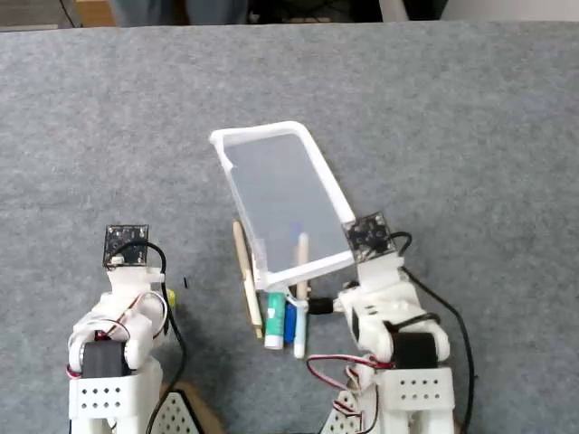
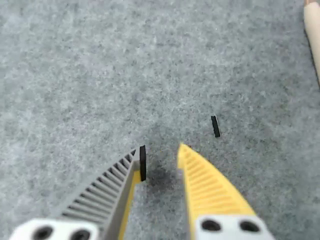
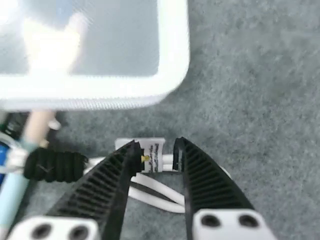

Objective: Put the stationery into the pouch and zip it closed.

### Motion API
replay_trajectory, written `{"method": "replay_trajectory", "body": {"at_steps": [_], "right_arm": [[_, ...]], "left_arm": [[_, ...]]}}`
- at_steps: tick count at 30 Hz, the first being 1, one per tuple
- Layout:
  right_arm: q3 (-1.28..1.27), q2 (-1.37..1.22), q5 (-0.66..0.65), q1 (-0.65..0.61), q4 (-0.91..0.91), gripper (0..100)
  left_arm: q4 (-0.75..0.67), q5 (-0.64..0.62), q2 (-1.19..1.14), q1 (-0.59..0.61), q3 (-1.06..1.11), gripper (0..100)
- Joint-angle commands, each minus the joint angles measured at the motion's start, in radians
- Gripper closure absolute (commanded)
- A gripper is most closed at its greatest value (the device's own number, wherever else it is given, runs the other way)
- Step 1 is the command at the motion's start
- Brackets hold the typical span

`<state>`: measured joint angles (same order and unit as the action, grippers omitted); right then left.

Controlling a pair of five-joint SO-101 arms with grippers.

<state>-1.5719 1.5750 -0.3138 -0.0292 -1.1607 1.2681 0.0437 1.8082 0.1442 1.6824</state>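
Right fingers (image 3: 107,180) parted over white tag (image 3: 151,154) beside pouch (image 3: 100,94), left fingers (image 2: 205,182) parted

A translucent pouch (image 1: 280,194) with a white border is laid flat and tilted at the frame's centre. Below its lower edge, a wooden pencil (image 1: 246,280), teal marker (image 1: 275,318), blue pen (image 1: 290,321) and white pen (image 1: 299,342) are grouped side by side.

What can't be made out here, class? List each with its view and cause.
High view: one corner of the pouch, covered by the right arm.
Right wrist view: shapes through the pouch, blurred.
Left wrist view: small black piece, too small to identify; pencil, cut off by the edge.
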Motion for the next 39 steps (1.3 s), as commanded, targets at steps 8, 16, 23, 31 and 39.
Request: {"method": "replay_trajectory", "body": {"at_steps": [8, 16, 23, 31, 39], "right_arm": [[0.386, -0.900, 0.035, -0.219, 0.077, 86.5], [0.521, -1.191, 0.041, -0.465, 0.084, 86.4], [0.588, -1.116, 0.041, -0.493, -0.014, 82.4], [0.676, -0.871, -0.002, -0.497, -0.255, 78.0], [0.674, -0.785, -0.009, -0.654, -0.299, 79.4]], "left_arm": [[0.008, -0.018, -0.002, 0.010, -0.027, 84], [0.008, -0.015, -0.002, 0.012, -0.015, 88], [0.008, -0.015, 0.000, 0.012, -0.005, 88], [0.006, -0.015, 0.000, 0.012, -0.005, 88], [0.006, -0.015, 0.000, 0.010, -0.004, 88]]}}
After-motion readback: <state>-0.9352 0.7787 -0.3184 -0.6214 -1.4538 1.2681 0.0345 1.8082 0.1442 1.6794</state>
